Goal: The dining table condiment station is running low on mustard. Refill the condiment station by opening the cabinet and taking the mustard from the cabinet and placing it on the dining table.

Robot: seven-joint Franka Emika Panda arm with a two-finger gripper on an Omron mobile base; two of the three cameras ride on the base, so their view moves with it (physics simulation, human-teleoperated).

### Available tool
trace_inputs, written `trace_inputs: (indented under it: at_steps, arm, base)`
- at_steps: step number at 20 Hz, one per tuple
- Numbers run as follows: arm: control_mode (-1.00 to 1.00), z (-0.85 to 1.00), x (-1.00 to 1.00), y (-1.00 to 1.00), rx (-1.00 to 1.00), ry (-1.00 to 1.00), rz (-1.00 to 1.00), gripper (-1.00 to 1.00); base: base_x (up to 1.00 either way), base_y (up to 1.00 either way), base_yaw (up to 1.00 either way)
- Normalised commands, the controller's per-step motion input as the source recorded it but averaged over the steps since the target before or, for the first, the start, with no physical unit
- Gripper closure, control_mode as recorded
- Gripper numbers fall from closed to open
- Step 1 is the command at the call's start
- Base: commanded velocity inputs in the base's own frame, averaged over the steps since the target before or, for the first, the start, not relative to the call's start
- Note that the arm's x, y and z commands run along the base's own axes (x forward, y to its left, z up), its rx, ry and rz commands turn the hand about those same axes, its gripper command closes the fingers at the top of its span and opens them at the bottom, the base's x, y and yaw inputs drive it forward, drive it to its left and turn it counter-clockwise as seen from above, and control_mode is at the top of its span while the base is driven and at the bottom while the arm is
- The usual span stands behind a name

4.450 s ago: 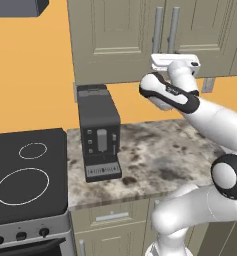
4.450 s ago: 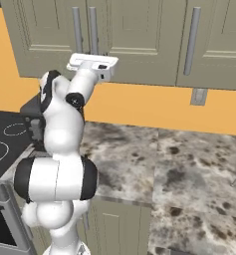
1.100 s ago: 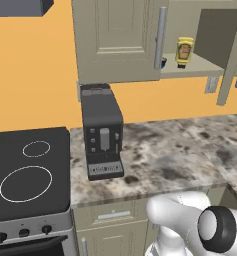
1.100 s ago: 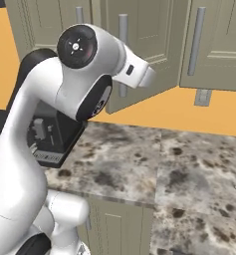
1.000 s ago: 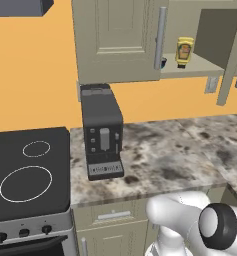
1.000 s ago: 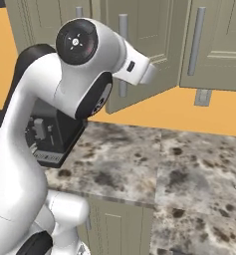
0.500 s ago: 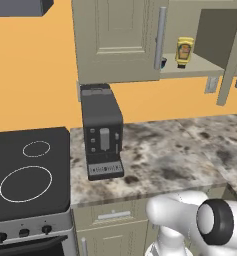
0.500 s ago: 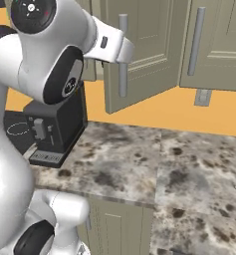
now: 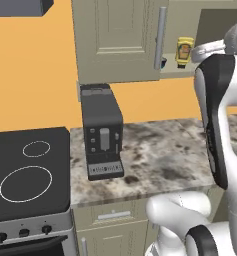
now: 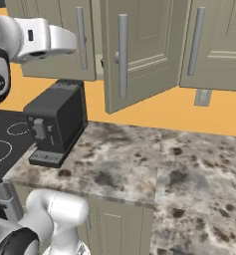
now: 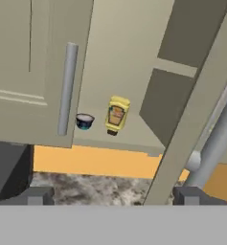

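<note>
Reaching for the mustard (image 11: 117,114) is judged to be the step in hand: the cabinet (image 9: 121,40) is already open, one door (image 10: 139,50) swung out toward the robot. The mustard is seen standing on the cabinet's bottom shelf (image 11: 134,139), near its front edge, just right of the closed door's silver handle (image 11: 66,89). A small dark cup (image 11: 84,121) sits on the same shelf, near the mustard on the handle side but apart from it.

The tool (image 11: 113,196) is held back from the shelf, its two dark tips wide apart at the bottom of the hand view, nothing between them. From the right base view, the hand is noted at cabinet height, left of the open door.

The bottle's long axis is judged upright relative to the shelf, narrower cap end lowermost, label patch facing outward. It appears slightly tilted in the hand view, likely from the camera's roll.

For a clean approach, the tool should be carried in level through the gap between the closed door and the open one, centred on the bottle's body, fingers either side. The cup and the handle are to be avoided. Closure is best made low on the body.
</note>
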Motion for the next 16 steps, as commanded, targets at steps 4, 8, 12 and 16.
trace_inputs:
  at_steps: [4, 8, 12, 16]
  arm:
    - [-1.0, -0.25, 0.02, 0.31, -0.41, 0.0, 0.04, -1.0]
    - [-1.0, -0.06, 0.18, 0.01, -0.29, 0.13, 0.0, -1.0]
    - [-1.0, -0.02, 0.44, -0.2, -0.16, 0.26, 0.0, -1.0]
    - [-1.0, 0.0, 0.56, -0.25, -0.14, 0.32, 0.0, -1.0]
  base:
    - [0.0, 0.0, 0.0]
    - [0.0, 0.0, 0.0]
    - [0.0, 0.0, 0.0]
    - [0.0, 0.0, 0.0]
